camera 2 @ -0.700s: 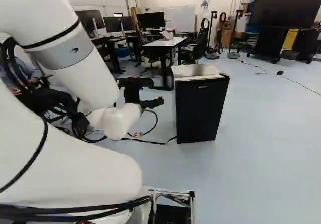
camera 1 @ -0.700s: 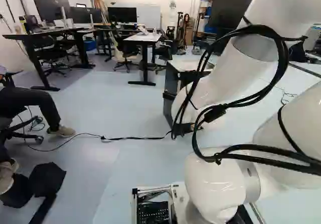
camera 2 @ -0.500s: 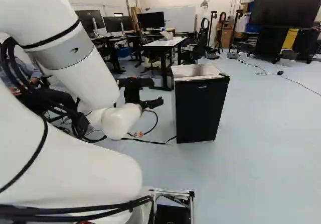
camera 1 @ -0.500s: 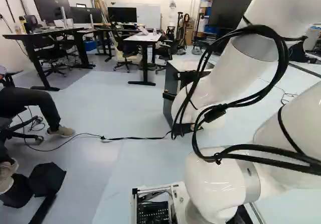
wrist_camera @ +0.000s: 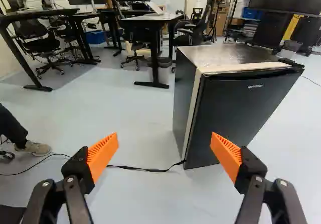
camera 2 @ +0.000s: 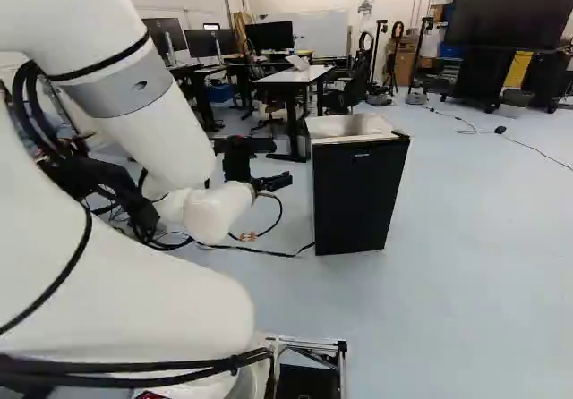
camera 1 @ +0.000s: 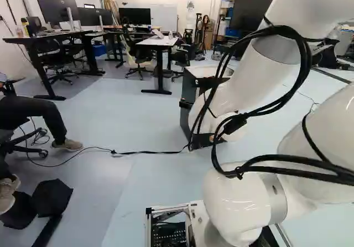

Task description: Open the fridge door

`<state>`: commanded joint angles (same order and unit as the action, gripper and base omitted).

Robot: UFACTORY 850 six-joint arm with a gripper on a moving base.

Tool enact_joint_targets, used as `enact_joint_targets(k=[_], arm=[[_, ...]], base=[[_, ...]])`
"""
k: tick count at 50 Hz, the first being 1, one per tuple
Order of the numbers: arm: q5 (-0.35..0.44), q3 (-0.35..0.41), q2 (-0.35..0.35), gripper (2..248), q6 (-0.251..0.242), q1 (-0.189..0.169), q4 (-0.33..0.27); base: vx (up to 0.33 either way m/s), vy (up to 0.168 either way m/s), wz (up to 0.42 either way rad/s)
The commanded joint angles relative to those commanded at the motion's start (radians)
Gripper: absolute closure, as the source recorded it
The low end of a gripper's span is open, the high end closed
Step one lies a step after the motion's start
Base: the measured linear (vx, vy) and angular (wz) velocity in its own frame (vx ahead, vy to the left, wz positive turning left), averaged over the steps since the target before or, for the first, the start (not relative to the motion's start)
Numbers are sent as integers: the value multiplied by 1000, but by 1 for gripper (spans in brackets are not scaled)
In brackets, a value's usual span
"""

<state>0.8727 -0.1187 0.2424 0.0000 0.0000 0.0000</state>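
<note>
Wrist view, gripper (camera 2: 285,181): I am keeping it released, its two fingers standing wide apart and their orange pads (wrist_camera: 103,156) facing each other.
Fridge (wrist_camera: 184,91): standing upright on the floor (wrist_camera: 135,128) ahead of the gripper, its near lower corner showing between the fingers; in the right base view it is standing just right of the gripper.
Fridge door (wrist_camera: 243,116): resting closed, its dark front partly passing behind one finger in my wrist view.
Arm (camera 1: 251,86): reaching forward and partly covering the fridge in my left base view.
Cable (wrist_camera: 143,170): running along the floor to the fridge's foot.
Table (wrist_camera: 150,19): standing beyond the fridge, well apart from it.
</note>
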Motion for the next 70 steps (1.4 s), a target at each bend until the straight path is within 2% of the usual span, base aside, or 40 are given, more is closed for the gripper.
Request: enact_joint_targets(k=[40,70], arm=[[0,-100,-111,3,0,17,7],[0,-189,-204,3,0,62,90]], base=[[0,0,0],[0,0,0]])
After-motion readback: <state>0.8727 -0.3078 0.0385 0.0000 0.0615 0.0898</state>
